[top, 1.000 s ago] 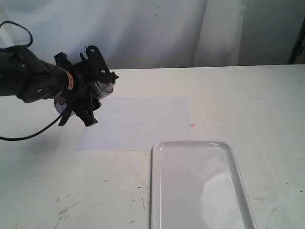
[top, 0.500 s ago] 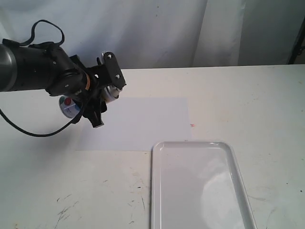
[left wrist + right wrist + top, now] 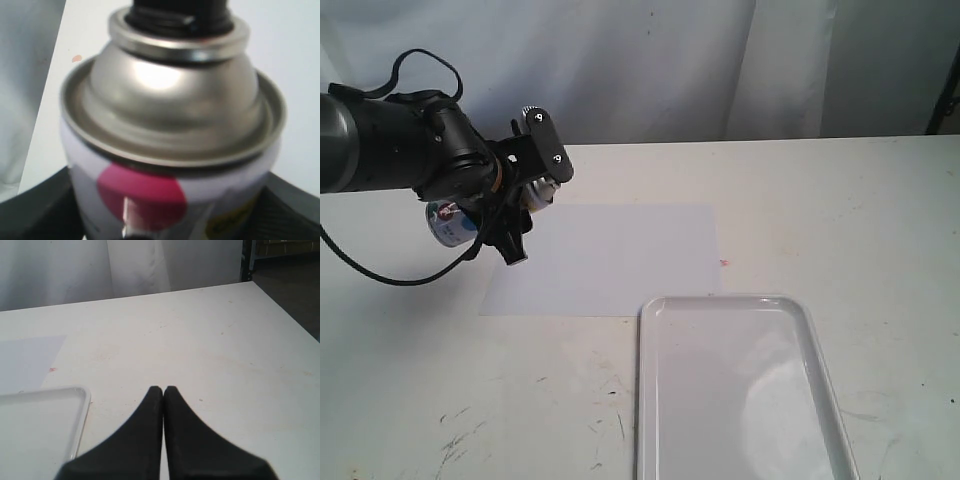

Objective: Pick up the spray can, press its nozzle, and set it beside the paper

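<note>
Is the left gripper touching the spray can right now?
Touching. In the left wrist view the left gripper clamps the spray can from both sides.

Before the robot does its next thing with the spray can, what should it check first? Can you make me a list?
1. Grip: ok, the left gripper has its fingers shut on the spray can, held off the table.
2. Can upright: not ok, it is tilted.
3. Free nozzle: cannot tell, it is cut off at the wrist picture's edge.
4. Helper near the nozzle: not ok, the right gripper is shut, away by the tray.
5. Bare table beside the paper: ok.
</note>
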`<state>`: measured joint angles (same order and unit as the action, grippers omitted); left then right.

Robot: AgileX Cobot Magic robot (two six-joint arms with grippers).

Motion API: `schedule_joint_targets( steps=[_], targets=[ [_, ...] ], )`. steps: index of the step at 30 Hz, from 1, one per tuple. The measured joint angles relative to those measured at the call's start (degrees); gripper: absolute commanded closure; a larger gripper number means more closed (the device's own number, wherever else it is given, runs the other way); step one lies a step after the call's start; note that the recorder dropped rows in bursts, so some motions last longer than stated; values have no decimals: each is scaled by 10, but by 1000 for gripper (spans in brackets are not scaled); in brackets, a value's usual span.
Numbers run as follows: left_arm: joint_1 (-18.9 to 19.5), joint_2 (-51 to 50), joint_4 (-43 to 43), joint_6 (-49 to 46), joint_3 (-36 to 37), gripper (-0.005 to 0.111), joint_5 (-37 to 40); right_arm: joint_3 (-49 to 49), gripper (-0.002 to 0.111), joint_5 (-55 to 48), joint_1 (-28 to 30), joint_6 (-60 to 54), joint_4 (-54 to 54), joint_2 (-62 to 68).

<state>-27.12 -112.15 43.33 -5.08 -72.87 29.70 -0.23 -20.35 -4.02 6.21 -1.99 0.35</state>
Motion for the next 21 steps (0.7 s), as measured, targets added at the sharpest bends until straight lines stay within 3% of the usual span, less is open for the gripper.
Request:
schedule_joint_targets(
  steps=[4,13,21],
  targets=[
    [0,0,0,10,0,107,0,1,108,24,0,-6,-16,0],
    [0,-2,16,15,0,107,-7,1,108,320,0,-5,-19,0],
    [0,-45,31,17,-1,107,-15,1,108,388,0,8,-16,0]
  ],
)
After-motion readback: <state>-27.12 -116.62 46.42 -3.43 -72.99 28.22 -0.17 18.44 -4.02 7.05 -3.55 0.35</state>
